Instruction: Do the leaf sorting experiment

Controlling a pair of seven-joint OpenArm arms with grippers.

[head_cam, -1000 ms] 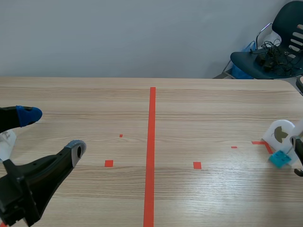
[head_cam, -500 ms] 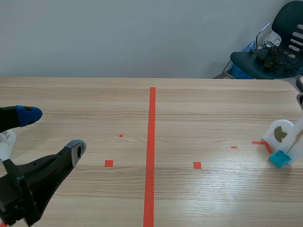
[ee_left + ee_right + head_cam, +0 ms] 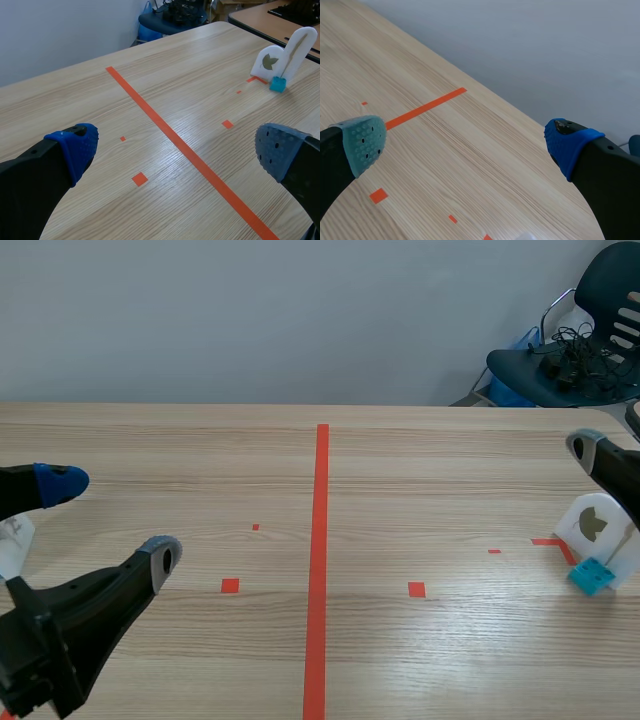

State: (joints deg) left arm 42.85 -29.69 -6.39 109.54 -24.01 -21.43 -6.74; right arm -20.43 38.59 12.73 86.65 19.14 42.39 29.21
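Leaf sample (image 3: pixel 592 527), a small olive-brown shape with a wedge missing, is shown against a round white card. The card is fixed to a white stand (image 3: pixel 296 45) with a tall rounded paddle, and a small blue block (image 3: pixel 590 576) sits at its foot. The set is placed at the far right of the wooden table (image 3: pixel 400 470), touching an orange-red tape corner (image 3: pixel 548 540) and close to the table's right edge.

The right gripper (image 3: pixel 467 142) is held raised just beside and above the stand, its fingers spread wide with nothing between them. The left gripper (image 3: pixel 110 518) is held raised at the opposite side of the table, well apart from the leaf, also spread wide and unloaded.

Several risks can be judged from this layout. The stand looks light and narrow at its base, so it could be tipped or pushed toward the table edge if the right arm is lowered slightly off line. The leaf appears thin and flat, so it could be creased, torn or missed by the thick padded fingers. Only a small edge of the stand is seen in the right wrist view, so alignment cannot be checked from there.
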